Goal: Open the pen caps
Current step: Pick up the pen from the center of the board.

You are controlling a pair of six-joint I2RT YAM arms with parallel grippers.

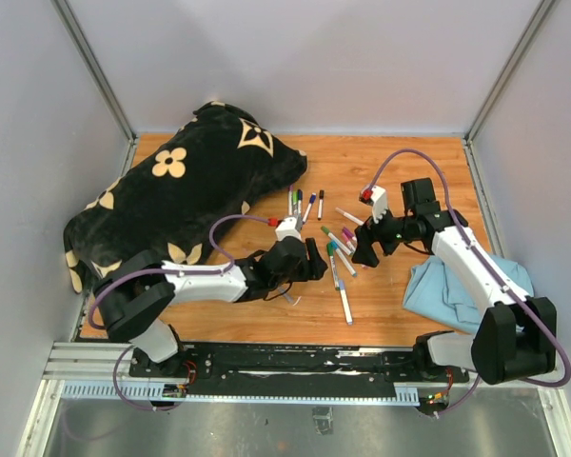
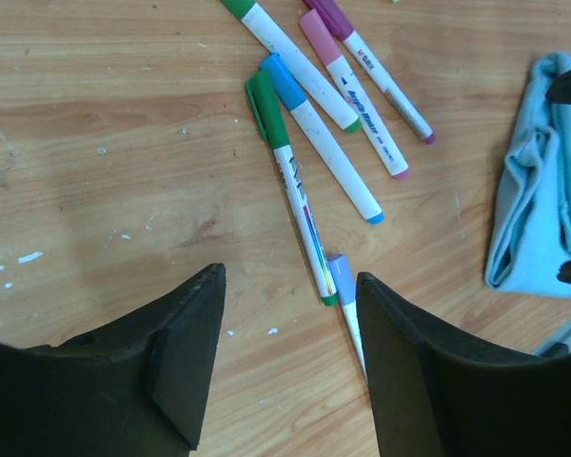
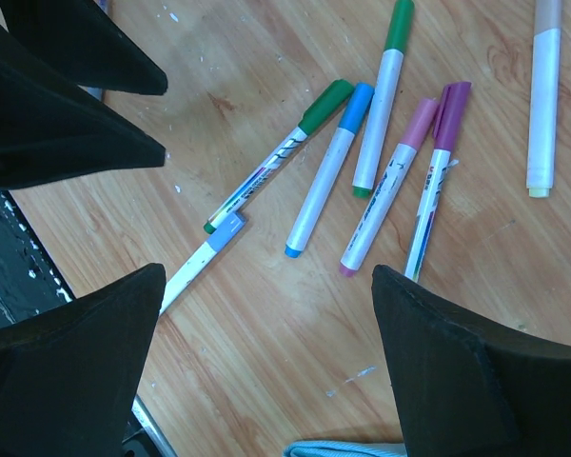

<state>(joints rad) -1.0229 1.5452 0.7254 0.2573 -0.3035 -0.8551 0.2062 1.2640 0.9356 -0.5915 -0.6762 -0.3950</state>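
Several capped markers lie fanned on the wooden table [image 1: 400,171] between my two grippers. In the left wrist view I see a green pen cap [image 2: 263,105], a blue one [image 2: 281,78], a pink one [image 2: 316,33] and a pale blue one [image 2: 340,278] close to my right finger. My left gripper [image 2: 287,278] hovers open close beside the markers, holding nothing. My right gripper [image 3: 266,276] is open and empty, with the green cap [image 3: 325,103], blue cap [image 3: 358,103] and purple cap [image 3: 452,112] just beyond it. From above, the left gripper [image 1: 314,259] and right gripper [image 1: 366,249] flank the marker cluster [image 1: 338,255].
A black pillow with gold flowers [image 1: 186,190] fills the back left. A light blue cloth [image 1: 452,286] lies at the right, by the right arm. More markers [image 1: 303,202] lie near the pillow, and one [image 1: 345,300] lies toward the near rail [image 1: 295,367].
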